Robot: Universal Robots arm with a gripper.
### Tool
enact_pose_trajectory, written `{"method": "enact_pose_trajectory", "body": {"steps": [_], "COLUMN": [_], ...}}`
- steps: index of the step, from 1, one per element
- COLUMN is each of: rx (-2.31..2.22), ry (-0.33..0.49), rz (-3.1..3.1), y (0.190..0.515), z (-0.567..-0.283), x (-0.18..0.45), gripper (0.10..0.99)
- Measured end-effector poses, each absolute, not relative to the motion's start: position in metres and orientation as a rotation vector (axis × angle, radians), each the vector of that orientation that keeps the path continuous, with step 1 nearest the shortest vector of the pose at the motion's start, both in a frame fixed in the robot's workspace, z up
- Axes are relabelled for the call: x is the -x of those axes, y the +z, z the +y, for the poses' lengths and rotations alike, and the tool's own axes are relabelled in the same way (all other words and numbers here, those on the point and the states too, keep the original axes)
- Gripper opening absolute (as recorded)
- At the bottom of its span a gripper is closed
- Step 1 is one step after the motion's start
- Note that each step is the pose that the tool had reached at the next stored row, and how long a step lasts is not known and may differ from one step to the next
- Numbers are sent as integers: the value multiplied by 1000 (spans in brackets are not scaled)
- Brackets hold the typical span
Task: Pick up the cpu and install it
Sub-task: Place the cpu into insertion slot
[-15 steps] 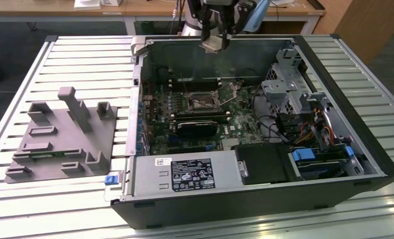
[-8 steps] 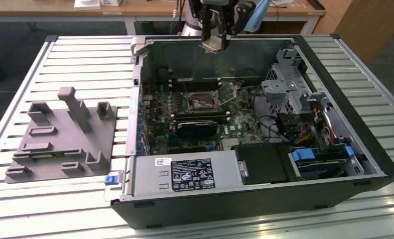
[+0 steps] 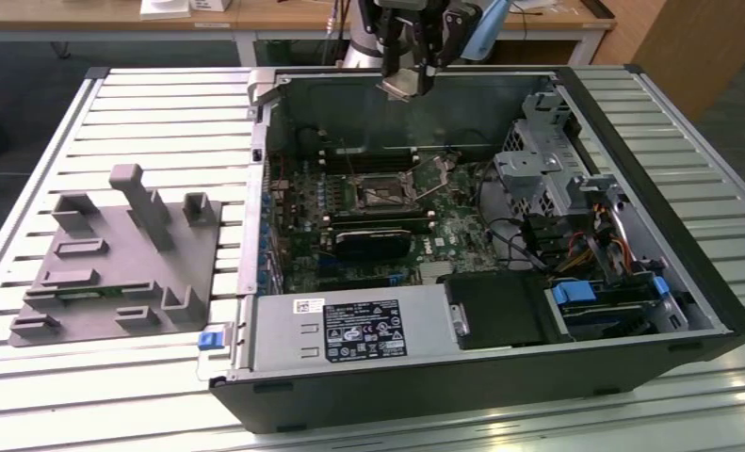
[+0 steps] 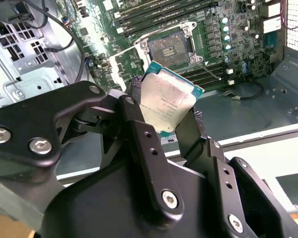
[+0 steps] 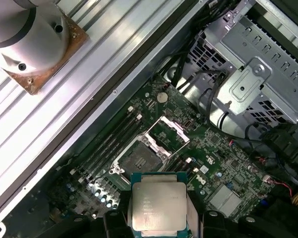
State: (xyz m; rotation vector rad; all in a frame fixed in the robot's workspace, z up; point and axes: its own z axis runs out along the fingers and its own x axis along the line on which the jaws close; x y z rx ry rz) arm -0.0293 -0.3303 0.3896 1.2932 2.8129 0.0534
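I've got the case (image 3: 473,410) on the counter (image 3: 158,104), the tray (image 3: 89,301) beside it at the exterior view's left, the socket (image 3: 382,191) inside it, and the cpu (image 5: 158,206) held in my pincer (image 4: 165,104) above.

A: Counted on the slatted table (image 3: 158,104)?
B: One open computer case (image 3: 473,395), one grey tray (image 3: 108,264).
A: Inside the case?
B: One green circuit board (image 3: 454,235), one socket (image 3: 382,191), one power supply (image 3: 347,330).
A: Over the case's rim?
B: One gripper (image 3: 406,88), one cpu (image 4: 168,101).
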Motion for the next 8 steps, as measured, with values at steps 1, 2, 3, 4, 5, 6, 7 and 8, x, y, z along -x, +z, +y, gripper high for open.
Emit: {"method": "enact_pose_trajectory", "body": {"steps": [1,2,3,4,5,6,7,8], "rx": [-1302,-1311,-1321,-1330,-1339,-1349,-1357,-1365], "ry": [53,53,53,52,52,52,52,52], "rz": [2809,2804,2800,2795,2791,2786,2782,2778], "y": [390,390,390,389,389,389,389,389], "z": [-330,-330,-330,-330,-330,-330,-330,-330], "x": [29,29,29,29,29,29,29,29], "gripper": [529,529,529,529,529,529,529,529]}}
